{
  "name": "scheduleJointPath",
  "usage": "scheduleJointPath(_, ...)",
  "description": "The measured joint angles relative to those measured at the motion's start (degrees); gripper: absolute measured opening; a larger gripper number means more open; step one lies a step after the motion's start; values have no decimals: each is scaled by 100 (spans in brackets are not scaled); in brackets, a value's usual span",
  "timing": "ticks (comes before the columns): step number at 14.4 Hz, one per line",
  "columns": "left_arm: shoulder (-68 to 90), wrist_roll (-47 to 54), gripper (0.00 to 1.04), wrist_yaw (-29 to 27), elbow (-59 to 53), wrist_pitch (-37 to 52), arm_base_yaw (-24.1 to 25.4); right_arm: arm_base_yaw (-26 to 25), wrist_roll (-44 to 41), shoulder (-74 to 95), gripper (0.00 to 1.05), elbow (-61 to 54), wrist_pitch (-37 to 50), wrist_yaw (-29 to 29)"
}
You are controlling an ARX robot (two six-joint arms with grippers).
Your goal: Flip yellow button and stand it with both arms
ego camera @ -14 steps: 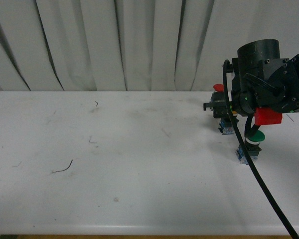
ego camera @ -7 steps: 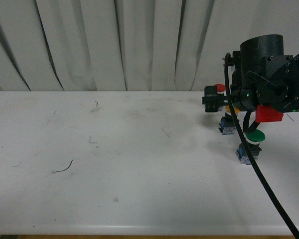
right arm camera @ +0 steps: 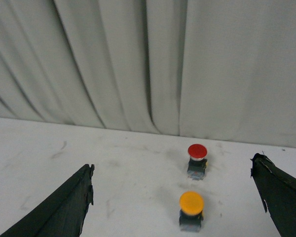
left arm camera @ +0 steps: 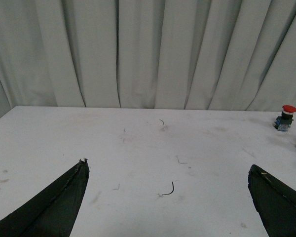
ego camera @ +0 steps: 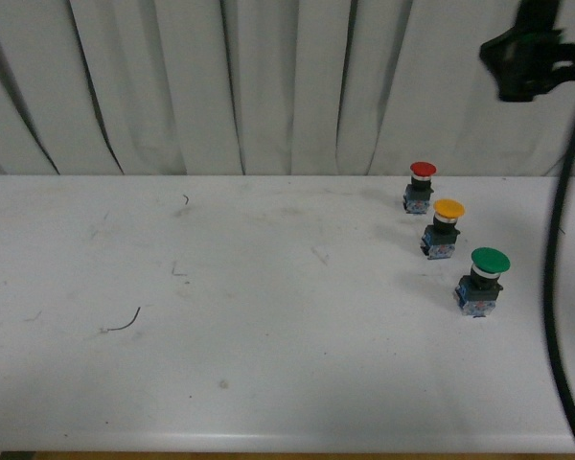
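— What are the grippers doing?

— The right gripper (right arm camera: 180, 197) hangs with its jaws spread wide and nothing between them, high above the table (ego camera: 268, 316). The left gripper (left arm camera: 167, 202) is likewise spread apart and empty, over the bare part of the white top.

— And the yellow button (ego camera: 444, 226)?

— Upright on its blue-grey base, cap up, on the table's right side. It stands between the red button (ego camera: 420, 185) behind it and the green button (ego camera: 483, 280) in front, apart from both.

— Anything else?

— A thick black cable (ego camera: 554, 287) hangs down the right edge; pale curtains (ego camera: 220, 86) behind.
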Motion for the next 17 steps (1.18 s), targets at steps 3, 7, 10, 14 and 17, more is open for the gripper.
scheduleJointPath(3, 0, 0, 98, 0, 0, 0, 0, -911, 437, -2715, 98, -1956, -638, -1681)
scheduleJointPath(7, 0, 0, 98, 0, 0, 0, 0, -463, -87, -6439, 47, -3250, -2723, 1266)
scheduleJointPath(10, 0, 0, 98, 0, 0, 0, 0, -398, -173, -6996, 6, -3923, -2577, 1320)
scheduleJointPath(14, 0, 0, 98, 2, 0, 0, 0, -398, -192, -7593, 2, -4419, -2610, 1320)
scheduleJointPath(17, 0, 0, 98, 2, 0, 0, 0, -398, -192, -7991, 2, -4656, -2769, 1320)
